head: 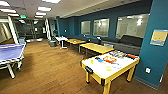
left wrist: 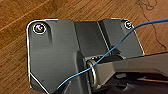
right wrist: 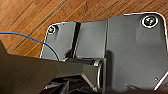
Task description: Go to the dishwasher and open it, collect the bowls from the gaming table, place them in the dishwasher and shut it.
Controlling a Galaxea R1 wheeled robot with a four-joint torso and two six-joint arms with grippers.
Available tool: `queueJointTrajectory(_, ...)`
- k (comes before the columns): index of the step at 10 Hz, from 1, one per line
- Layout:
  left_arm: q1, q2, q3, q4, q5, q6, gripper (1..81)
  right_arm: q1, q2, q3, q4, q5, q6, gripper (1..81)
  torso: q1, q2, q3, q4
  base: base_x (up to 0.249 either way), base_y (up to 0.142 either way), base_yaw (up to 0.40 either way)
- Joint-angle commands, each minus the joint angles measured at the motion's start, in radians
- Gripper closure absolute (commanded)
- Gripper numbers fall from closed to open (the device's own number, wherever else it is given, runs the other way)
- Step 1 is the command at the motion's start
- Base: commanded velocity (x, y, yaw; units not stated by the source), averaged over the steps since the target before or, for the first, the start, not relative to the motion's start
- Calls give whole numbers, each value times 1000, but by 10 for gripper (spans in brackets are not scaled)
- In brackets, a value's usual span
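Note:
The gaming table, white-topped with a yellow edge and yellow legs, stands at the right of the head view, close to me. Colourful board-game boxes lie on its top. Beside them are small coloured shapes, one blue and one lime-yellow, which may be the bowls; they are too blurred to be sure. The dishwasher is out of view. Both wrist views look down at wooden floor past the robot's dark plate, with a thin blue cable crossing it.
A blue ping-pong table stands at the left. Two yellow-orange wooden tables and a dark sofa line the teal wall behind the gaming table. A teal pillar rises at the right. Wooden floor stretches ahead between them.

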Motion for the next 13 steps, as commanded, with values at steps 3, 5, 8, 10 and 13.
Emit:
queueJointTrajectory(3, -46, -4, 5, 8, 47, 7, 10, 50, 4, 9, -14, -35, -4, 10, 0, 0, 0, 0, 133, 0, 0)
queueJointTrajectory(5, -46, -4, 5, 10, 47, 7, 10, 51, 4, 9, -14, -35, -2, 10, 0, 0, 0, 0, 133, 0, 0)
queueJointTrajectory(8, -46, -4, 5, 11, 47, 7, 10, 51, 2, 9, -16, -35, -4, 10, 1, 0, 0, 0, 131, 0, 0)
queueJointTrajectory(10, -46, -4, 5, 10, 48, 7, 10, 51, 2, 9, -16, -34, -4, 10, 1, 0, 0, 0, 109, 0, 0)
queueJointTrajectory(13, -46, -6, 5, 8, 47, 7, 10, 50, 4, 9, -16, -34, -4, 10, 0, 0, 0, 0, 93, 0, 0)
